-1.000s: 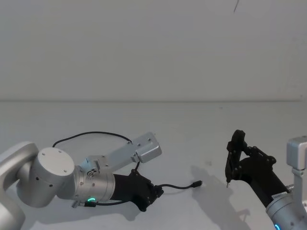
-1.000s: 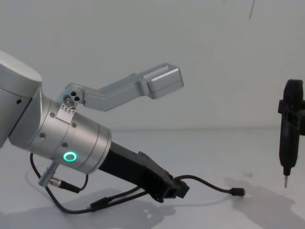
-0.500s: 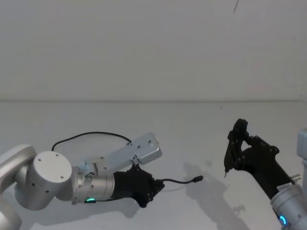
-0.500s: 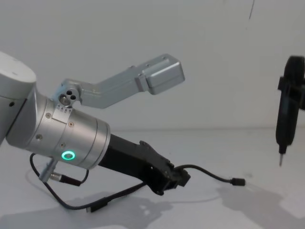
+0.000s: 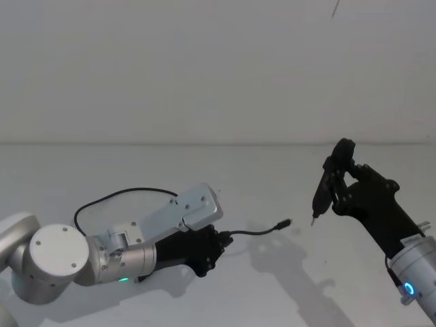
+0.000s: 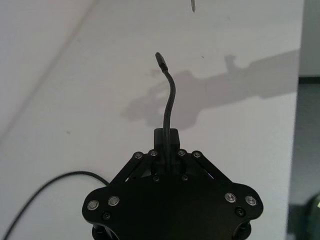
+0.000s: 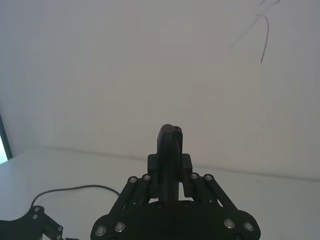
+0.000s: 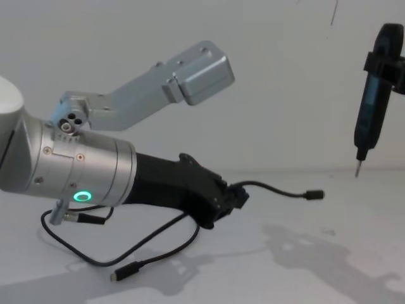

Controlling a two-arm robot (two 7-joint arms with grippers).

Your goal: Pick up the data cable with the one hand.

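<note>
The data cable (image 5: 255, 231) is a thin black cord. My left gripper (image 5: 219, 244), the one hand with the green ring, is shut on it a short way from one plug (image 8: 314, 194). That end sticks out in the air past the fingers (image 6: 166, 137), with the cable (image 6: 172, 95) arching forward. The rest hangs in a loop (image 8: 145, 244) down to the table, where the other plug (image 8: 123, 272) lies. My right gripper (image 5: 338, 182) is raised at the right, shut on a slim black pen-like tool (image 8: 372, 104), metal tip down.
The white table (image 5: 286, 293) runs back to a plain white wall. A slack arc of the cable (image 5: 122, 194) lies behind my left arm. The tool's tip (image 5: 313, 221) hangs a little to the right of the lifted plug.
My left gripper has risen with the cable, lifting the near plug end off the table. My right arm has raised the pen-like tool higher.
</note>
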